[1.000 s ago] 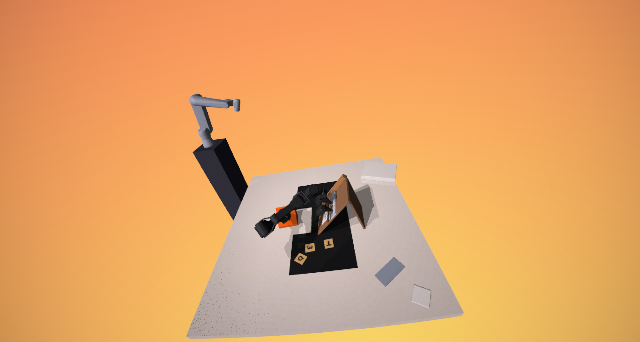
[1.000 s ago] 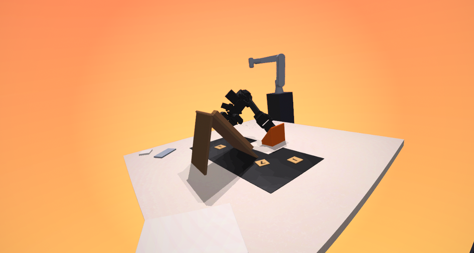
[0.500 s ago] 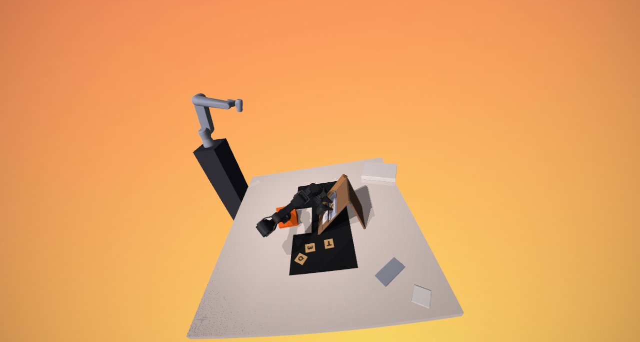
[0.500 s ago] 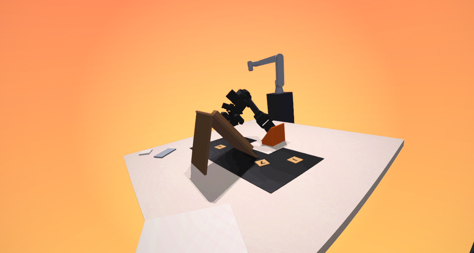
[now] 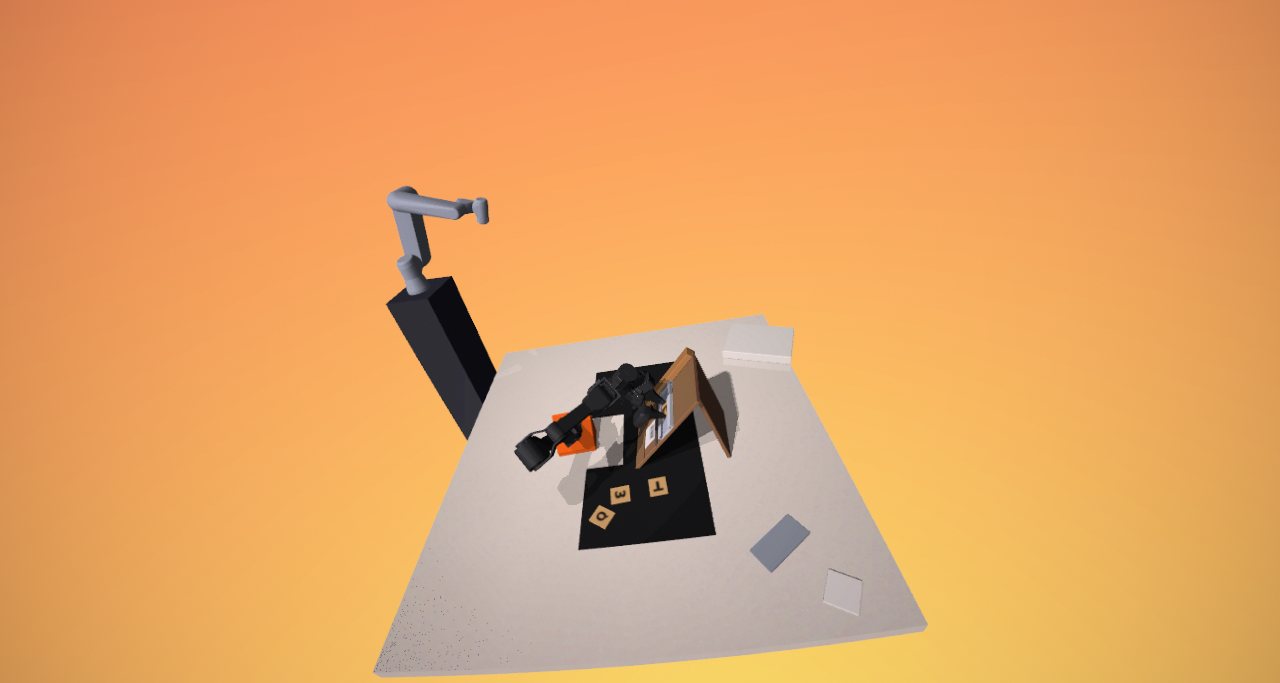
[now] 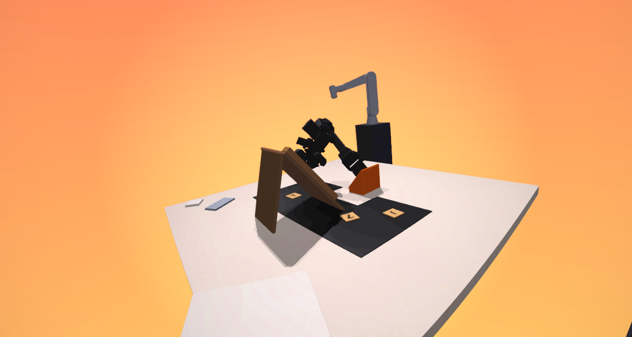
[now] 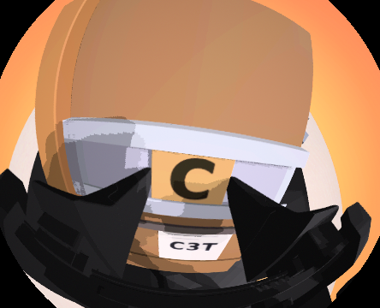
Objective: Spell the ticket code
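Observation:
My gripper (image 5: 664, 408) (image 7: 190, 178) is shut on the C tile (image 7: 161, 160), a finger at each side. The C reads upright between the pale bars of the letter rail (image 7: 177, 133), partway along it; how deep it is seated is unclear. The rail crosses the sloping brown board (image 5: 687, 379) (image 6: 309, 176) (image 7: 198, 77). No other tile shows in the rail's visible part. The ticket (image 7: 194, 245) below reads C3T. A T tile (image 5: 657, 485), a 3 tile (image 5: 620, 494) and a Q tile (image 5: 601, 517) lie on the black mat (image 5: 644, 536). Two more tiles (image 6: 349, 216) (image 6: 393, 212) have unclear letters.
An orange block (image 5: 586, 434) (image 6: 371, 180) stands at my arm's base. A blue-grey slab (image 5: 780, 543) (image 6: 219, 203), a small white piece (image 5: 843, 591) and a white box (image 5: 758, 345) (image 6: 256, 308) lie around. A grey arm on a dark pedestal (image 5: 443, 348) (image 6: 374, 142) stands beyond the counter.

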`<move>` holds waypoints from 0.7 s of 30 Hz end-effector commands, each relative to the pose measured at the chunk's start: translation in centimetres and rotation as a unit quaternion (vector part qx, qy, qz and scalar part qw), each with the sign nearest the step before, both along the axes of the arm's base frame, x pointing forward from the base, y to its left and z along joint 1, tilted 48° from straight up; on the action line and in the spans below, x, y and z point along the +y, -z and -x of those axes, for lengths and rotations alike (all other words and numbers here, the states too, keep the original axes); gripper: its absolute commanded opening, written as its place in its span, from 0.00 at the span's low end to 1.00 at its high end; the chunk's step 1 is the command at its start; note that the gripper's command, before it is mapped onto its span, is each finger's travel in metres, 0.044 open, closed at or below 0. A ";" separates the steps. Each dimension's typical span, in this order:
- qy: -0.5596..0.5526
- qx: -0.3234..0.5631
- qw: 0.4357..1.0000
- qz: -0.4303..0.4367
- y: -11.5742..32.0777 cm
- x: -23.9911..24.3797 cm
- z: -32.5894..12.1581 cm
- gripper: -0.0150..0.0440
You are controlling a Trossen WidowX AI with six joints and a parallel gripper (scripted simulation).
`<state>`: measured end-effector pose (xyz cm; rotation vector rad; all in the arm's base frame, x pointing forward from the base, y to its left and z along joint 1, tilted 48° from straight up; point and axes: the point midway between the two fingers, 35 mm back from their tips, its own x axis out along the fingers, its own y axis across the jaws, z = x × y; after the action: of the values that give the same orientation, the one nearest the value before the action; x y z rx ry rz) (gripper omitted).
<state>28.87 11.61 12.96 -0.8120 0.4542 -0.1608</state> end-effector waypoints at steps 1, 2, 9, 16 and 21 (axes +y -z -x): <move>0.001 -0.003 1.000 -0.003 0.1 0.3 0.0 0.25; 0.001 -0.003 1.000 -0.003 0.1 0.3 0.0 0.25; 0.001 -0.003 1.000 -0.003 0.4 0.6 0.0 0.25; 0.001 -0.003 1.000 -0.003 0.6 0.8 0.0 0.25; 0.001 -0.003 1.000 -0.003 0.8 1.0 0.0 0.25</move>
<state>28.86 12.38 12.21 -0.8117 0.4544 -0.1606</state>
